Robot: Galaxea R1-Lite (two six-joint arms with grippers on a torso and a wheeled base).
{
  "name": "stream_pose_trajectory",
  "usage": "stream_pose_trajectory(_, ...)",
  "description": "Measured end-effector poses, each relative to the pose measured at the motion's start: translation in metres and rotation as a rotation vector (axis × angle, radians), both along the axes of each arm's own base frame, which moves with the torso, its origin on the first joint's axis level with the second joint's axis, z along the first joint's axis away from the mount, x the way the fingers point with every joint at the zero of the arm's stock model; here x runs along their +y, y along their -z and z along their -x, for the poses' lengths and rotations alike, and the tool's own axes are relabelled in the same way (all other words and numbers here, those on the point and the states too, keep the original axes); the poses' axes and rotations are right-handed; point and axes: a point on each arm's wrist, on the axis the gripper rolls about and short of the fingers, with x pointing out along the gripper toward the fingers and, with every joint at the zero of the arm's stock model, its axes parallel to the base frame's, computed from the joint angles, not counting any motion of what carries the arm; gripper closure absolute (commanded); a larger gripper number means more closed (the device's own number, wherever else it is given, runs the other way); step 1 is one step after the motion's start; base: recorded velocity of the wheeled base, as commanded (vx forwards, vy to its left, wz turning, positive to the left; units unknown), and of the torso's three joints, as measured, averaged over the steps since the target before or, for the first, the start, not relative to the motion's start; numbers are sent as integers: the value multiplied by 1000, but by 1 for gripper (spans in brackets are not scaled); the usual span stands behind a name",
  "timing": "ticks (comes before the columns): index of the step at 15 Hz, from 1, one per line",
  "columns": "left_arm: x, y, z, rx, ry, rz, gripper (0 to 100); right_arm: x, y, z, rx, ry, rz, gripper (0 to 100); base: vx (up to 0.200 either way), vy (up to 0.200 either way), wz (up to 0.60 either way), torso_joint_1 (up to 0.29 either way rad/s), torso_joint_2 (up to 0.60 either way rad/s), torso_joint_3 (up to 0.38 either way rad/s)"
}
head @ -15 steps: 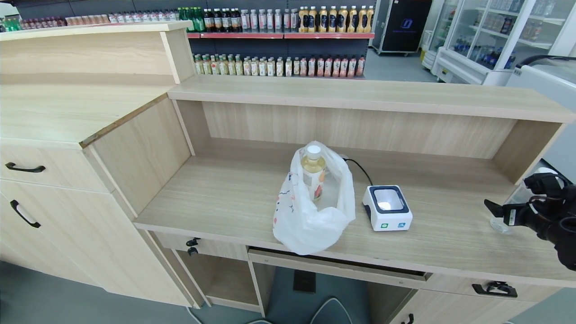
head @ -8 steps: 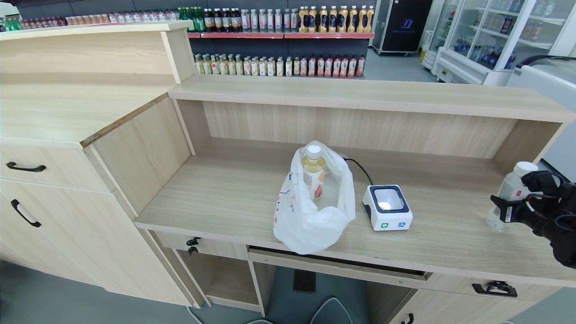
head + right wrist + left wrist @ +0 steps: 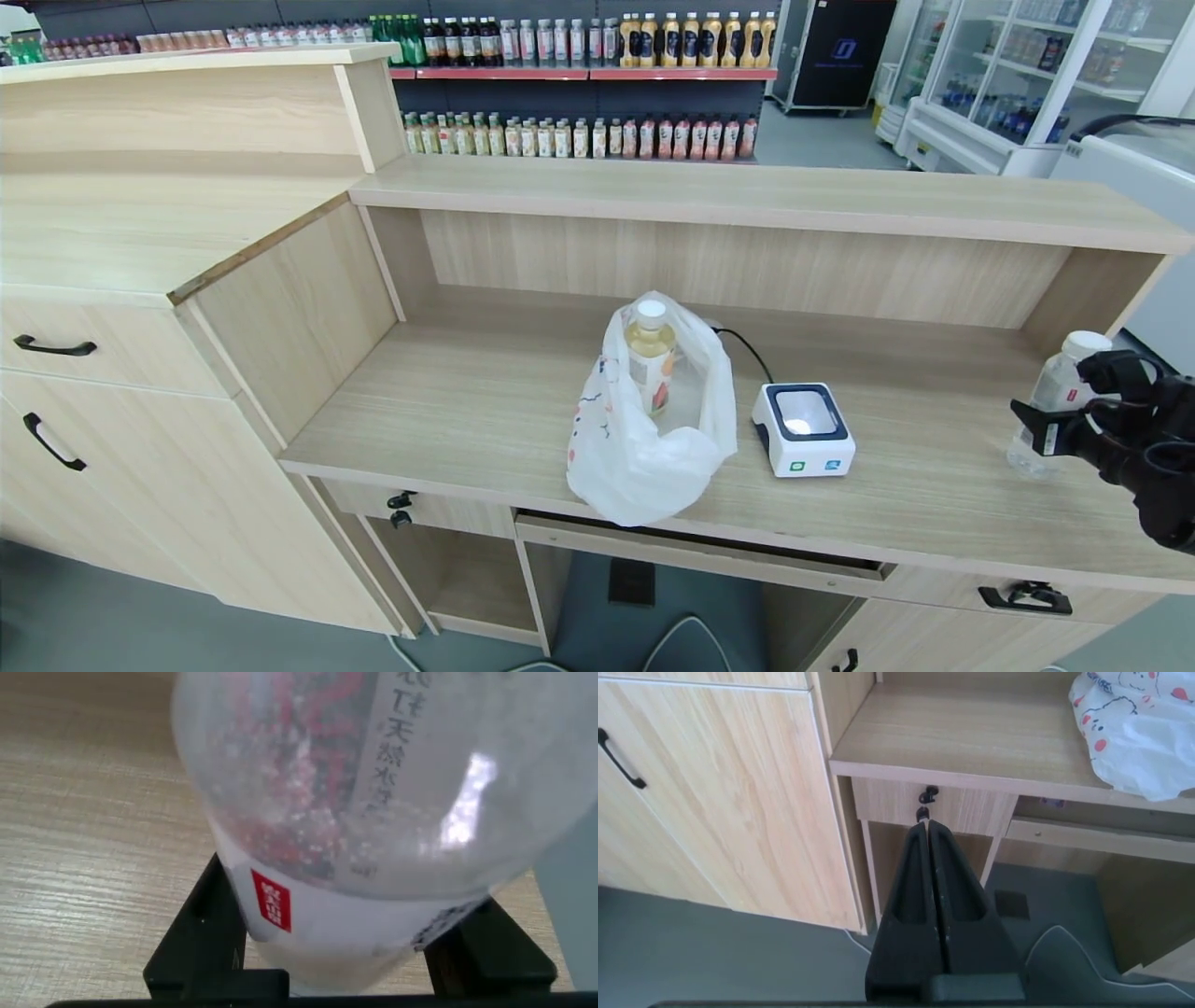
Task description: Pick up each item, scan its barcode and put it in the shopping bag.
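Note:
A clear water bottle [image 3: 1047,411] with a white cap and a red-printed label stands upright at the counter's far right end. My right gripper [image 3: 1062,422] is shut on its lower body. In the right wrist view the bottle [image 3: 374,793] sits between the black fingers [image 3: 201,943], just over the wood. A white shopping bag [image 3: 644,448] stands open at mid counter, with a yellow drink bottle [image 3: 650,359] upright inside. The white barcode scanner [image 3: 803,429] sits just to its right. My left gripper [image 3: 930,835] is shut on nothing, low in front of the counter's left drawer.
The counter [image 3: 467,401] has a raised back shelf [image 3: 747,196] and a side wall [image 3: 1092,308] close behind the water bottle. The scanner's black cable [image 3: 747,347] runs behind the bag. A tall cabinet [image 3: 140,233] stands on the left. Drink shelves and fridges are far behind.
The water bottle leaned to the right behind my right gripper; it now stands upright with its cap showing. The gripper shifted slightly with it. The bag and scanner have not moved.

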Motion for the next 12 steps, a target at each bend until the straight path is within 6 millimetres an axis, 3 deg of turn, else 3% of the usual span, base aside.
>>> stream_pose_trajectory(4,0,0,0,0,0,0,100,3,-7,1,18,5,-79,100,0,0,0,0,0,0)
stream_pose_trajectory(7,0,0,0,0,0,0,100,12,-39,12,146,3,-276,100,0,0,0,0,0,0)
stream_pose_trajectory(9,0,0,0,0,0,0,100,22,-80,27,257,-38,-429,100,0,0,0,0,0,0)
stream_pose_trajectory(12,0,0,0,0,0,0,100,51,-162,64,271,-212,-562,100,0,0,0,0,0,0)
